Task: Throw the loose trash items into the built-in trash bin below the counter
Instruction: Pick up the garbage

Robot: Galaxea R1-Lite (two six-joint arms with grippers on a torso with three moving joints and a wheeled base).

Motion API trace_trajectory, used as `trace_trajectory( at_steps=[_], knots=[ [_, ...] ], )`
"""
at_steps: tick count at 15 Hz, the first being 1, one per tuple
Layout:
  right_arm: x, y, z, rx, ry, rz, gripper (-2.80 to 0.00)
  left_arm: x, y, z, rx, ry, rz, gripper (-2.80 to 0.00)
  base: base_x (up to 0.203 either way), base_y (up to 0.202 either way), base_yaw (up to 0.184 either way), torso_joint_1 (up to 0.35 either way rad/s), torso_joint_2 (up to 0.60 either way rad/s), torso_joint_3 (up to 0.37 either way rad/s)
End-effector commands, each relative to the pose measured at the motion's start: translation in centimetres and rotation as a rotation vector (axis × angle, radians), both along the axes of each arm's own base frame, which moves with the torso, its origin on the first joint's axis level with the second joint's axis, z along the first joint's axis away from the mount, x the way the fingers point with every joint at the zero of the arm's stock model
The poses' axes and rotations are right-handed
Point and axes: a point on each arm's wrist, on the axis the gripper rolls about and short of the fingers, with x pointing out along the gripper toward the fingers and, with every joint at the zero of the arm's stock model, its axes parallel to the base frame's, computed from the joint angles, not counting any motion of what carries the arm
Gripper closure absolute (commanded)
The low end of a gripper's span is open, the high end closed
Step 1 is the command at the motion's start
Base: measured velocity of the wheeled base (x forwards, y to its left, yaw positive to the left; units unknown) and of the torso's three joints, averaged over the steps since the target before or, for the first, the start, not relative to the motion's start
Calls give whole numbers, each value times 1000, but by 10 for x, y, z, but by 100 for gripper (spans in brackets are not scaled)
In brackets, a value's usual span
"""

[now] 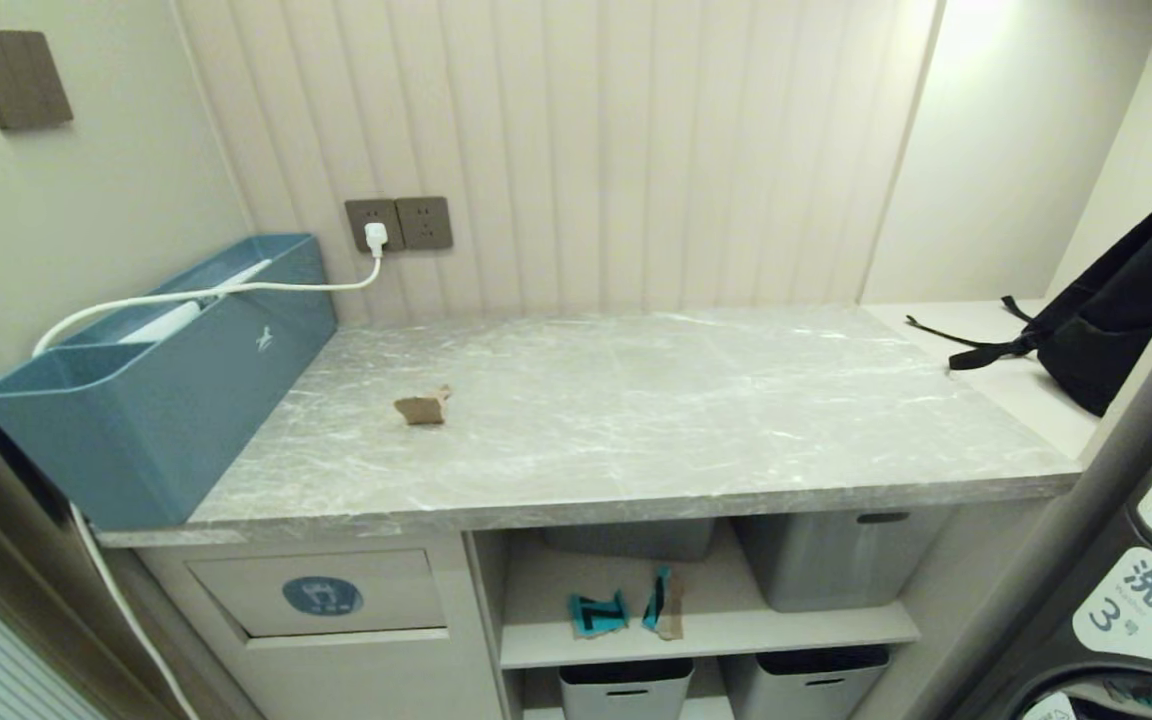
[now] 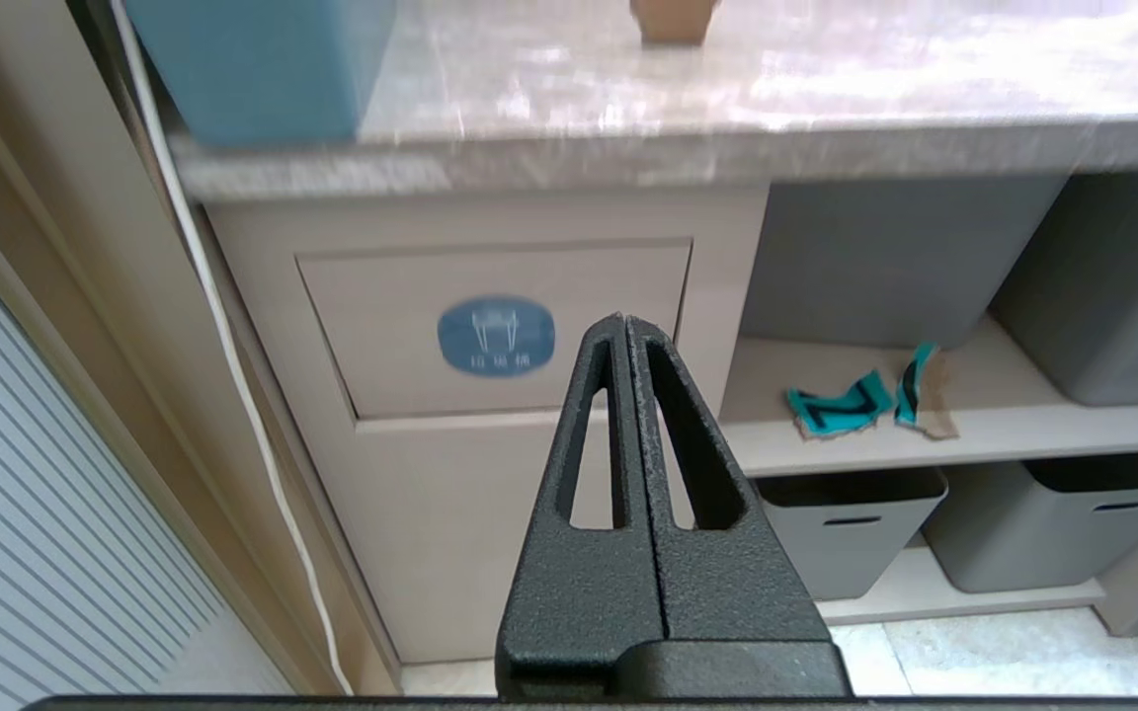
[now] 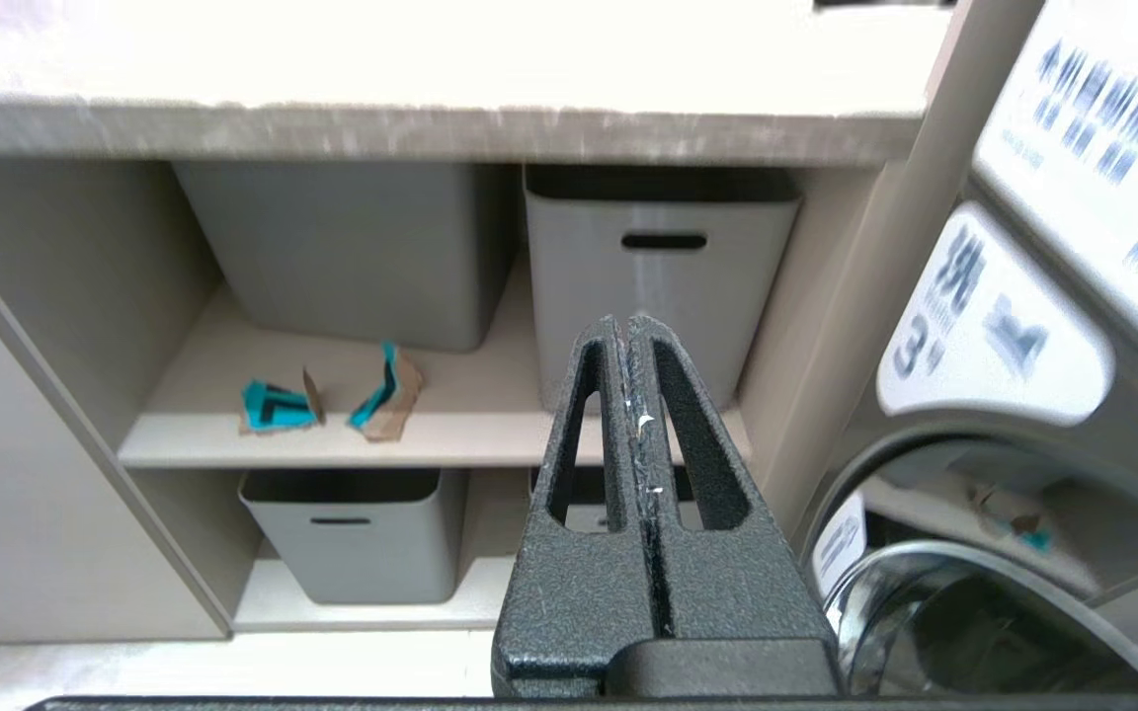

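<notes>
— On the grey marble-look counter (image 1: 636, 400) lies one plain brown cardboard scrap (image 1: 423, 407); two teal-printed scraps (image 2: 860, 405) sit on the shelf.

— Both the left gripper (image 2: 625, 326) and right gripper (image 3: 625, 326) are closed, empty (parked). Thin scraps could slip; the beige bin flap (image 1: 321, 592) might stay unopened.

Laundry nook with ribbed wall panelling and open shelving

A cream ribbed wall panel (image 1: 576, 150) fills twelve o'clock, carrying a double socket (image 1: 399, 223) with a white plug and cable (image 1: 236, 290) – the cable runs to a blue box (image 1: 166, 390) at nine o'clock. A black backpack (image 1: 1116, 320) leans at three o'clock. Grey tubs (image 1: 826, 560) sit on beige shelves at six – a washing machine (image 1: 1136, 600) stands at four.
</notes>
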Motion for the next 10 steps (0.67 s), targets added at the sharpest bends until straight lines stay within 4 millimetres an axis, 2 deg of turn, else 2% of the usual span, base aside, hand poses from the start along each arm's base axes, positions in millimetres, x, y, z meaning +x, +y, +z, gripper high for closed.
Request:
trace_trajectory(
  at_steps=[1, 5, 7, 10],
  knots=[
    [0, 0, 0, 0, 1, 1, 0, 0, 0, 0, 0, -4, 0, 0, 0, 0, 0, 271, -592, -315],
    [0, 0, 0, 2, 1, 2, 0, 0, 0, 0, 2, -4, -1, 0, 0, 0, 0, 262, -562, -284],
    [0, 0, 0, 16, -1, 2, 0, -1, 0, 1, 12, -6, -5, 0, 0, 0, 0, 40, -94, -45],
    [0, 0, 0, 17, -2, 1, 0, -3, -1, 33, 15, -25, -34, 0, 0, 0, 0, 11, -2, -7]
  ],
)
